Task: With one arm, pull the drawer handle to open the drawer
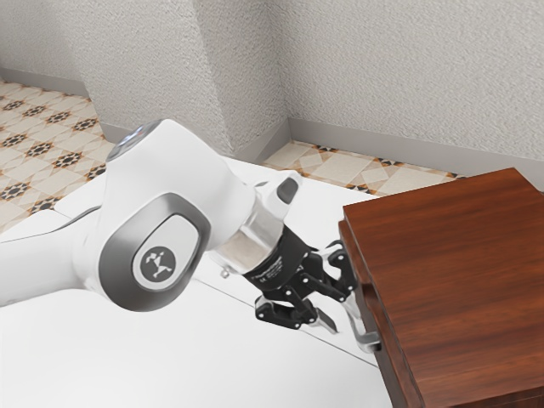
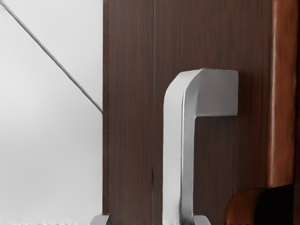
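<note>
drawer handle [image 1: 368, 333] stands between the fingers [image 1: 325, 317], spread wide and holding nothing.

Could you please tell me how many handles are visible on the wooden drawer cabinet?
1. A single metal handle sits on the drawer front of the wooden cabinet; more could be hidden on its unseen faces.

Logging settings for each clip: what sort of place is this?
Probably a simulated home-style room: patterned floor tiles, textured white walls with a grey baseboard, and a white table with a dark wooden drawer unit and its metal handle.
</note>
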Available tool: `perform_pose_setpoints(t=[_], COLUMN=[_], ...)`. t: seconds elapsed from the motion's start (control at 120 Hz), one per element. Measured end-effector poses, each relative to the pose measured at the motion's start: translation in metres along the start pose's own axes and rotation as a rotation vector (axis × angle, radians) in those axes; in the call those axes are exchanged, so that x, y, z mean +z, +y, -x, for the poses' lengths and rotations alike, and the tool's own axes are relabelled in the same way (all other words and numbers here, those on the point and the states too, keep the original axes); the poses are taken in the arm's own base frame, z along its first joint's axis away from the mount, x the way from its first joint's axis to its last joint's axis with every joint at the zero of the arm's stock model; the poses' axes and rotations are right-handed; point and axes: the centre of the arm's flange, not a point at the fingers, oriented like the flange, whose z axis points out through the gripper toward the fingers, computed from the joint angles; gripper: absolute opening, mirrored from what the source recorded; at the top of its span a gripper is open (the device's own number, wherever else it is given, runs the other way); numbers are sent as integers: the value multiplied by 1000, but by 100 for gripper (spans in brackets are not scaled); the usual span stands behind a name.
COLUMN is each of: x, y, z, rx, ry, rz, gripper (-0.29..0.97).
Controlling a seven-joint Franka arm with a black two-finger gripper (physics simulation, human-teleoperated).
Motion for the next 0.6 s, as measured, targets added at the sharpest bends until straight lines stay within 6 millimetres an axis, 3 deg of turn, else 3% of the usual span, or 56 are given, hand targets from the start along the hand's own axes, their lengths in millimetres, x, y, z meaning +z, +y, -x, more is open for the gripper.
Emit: perform_pose_setpoints(t=[0.6], x=[-17], y=[-24], z=[5], rx=[-49], ry=[-53], rz=[-78], gripper=[17])
